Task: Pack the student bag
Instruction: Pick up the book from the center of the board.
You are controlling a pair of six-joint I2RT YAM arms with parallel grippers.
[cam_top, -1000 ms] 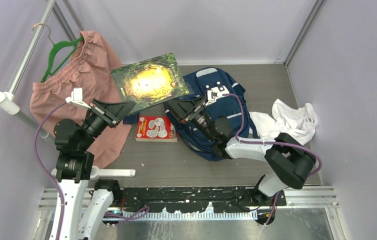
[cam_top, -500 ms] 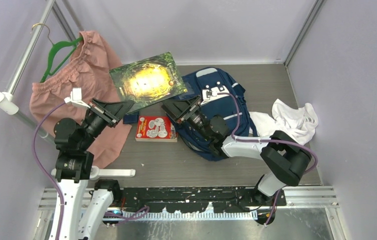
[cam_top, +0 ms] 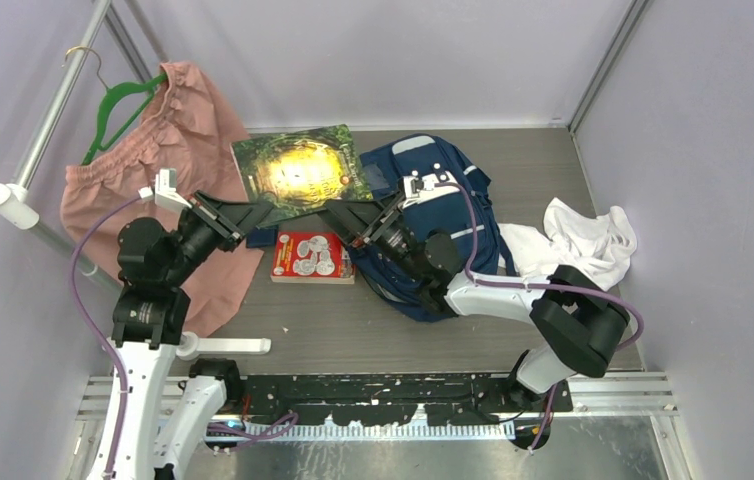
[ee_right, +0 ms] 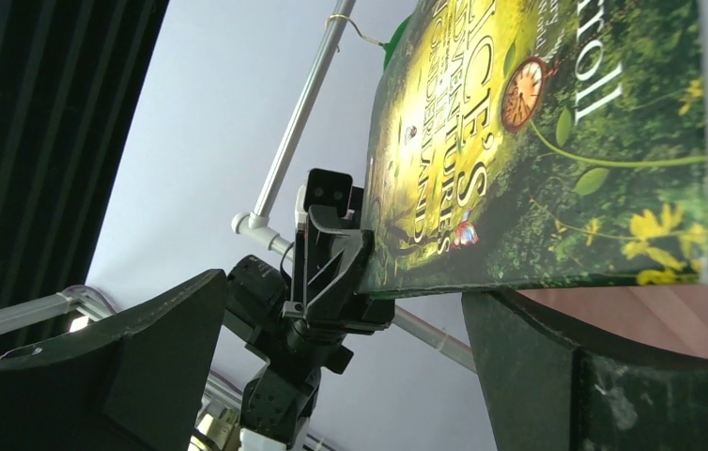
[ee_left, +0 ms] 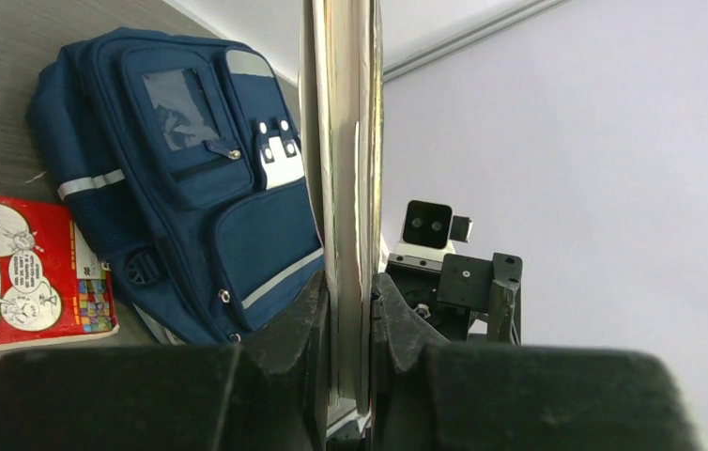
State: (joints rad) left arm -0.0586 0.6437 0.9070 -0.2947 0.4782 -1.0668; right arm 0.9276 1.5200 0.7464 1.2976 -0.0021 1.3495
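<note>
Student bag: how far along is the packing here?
Done: nothing visibly inside the student bag. In hand: left gripper holds the green book raised, right gripper open under it. Left: that book and the red book on the table.

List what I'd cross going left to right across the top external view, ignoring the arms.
pink shorts → green book → student bag → white cloth. The red book lies directly below the green book, so it is left out of the order.
</note>
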